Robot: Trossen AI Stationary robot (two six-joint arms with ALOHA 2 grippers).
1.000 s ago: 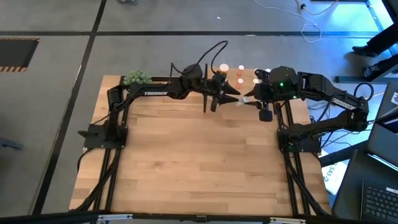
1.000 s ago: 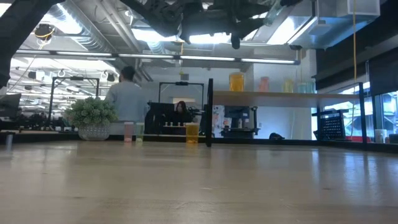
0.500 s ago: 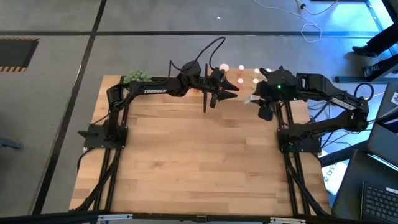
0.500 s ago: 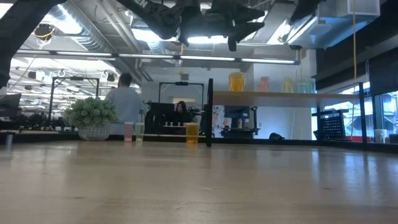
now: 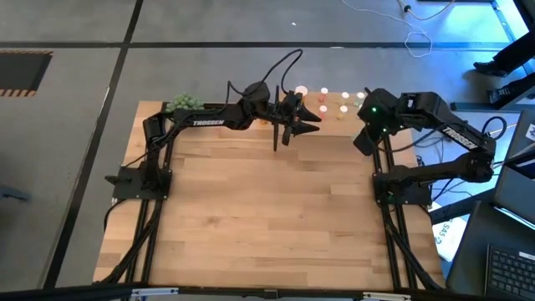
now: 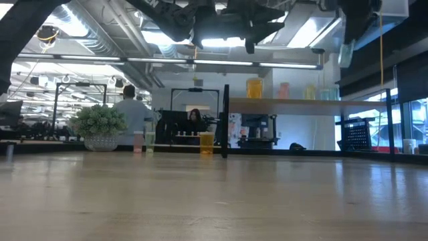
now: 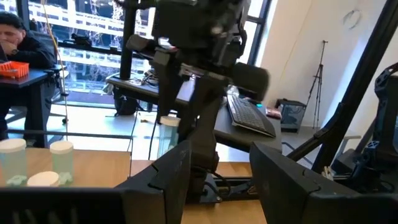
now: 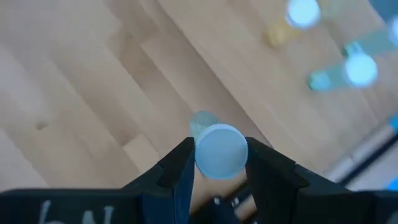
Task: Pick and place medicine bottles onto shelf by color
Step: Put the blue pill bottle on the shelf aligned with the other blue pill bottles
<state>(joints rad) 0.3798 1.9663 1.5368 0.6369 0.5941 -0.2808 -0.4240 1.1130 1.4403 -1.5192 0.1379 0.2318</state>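
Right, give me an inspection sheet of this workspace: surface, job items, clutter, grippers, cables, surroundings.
Surface: wooden tabletop, its near part bare.
Job's things: medicine bottles stand on the shelf at the table's far edge; more bottles stand on the tabletop beside it; one pale-capped bottle is held in the air.
Clutter: a green plant ball at the far left corner.
Grippers: right gripper is clamped on the pale-capped bottle, raised near the shelf's right end; left gripper is over the far middle, jaws apart, nothing between them.
Cables: a black cable loops over the left arm.
Surroundings: people and desks in the room behind.
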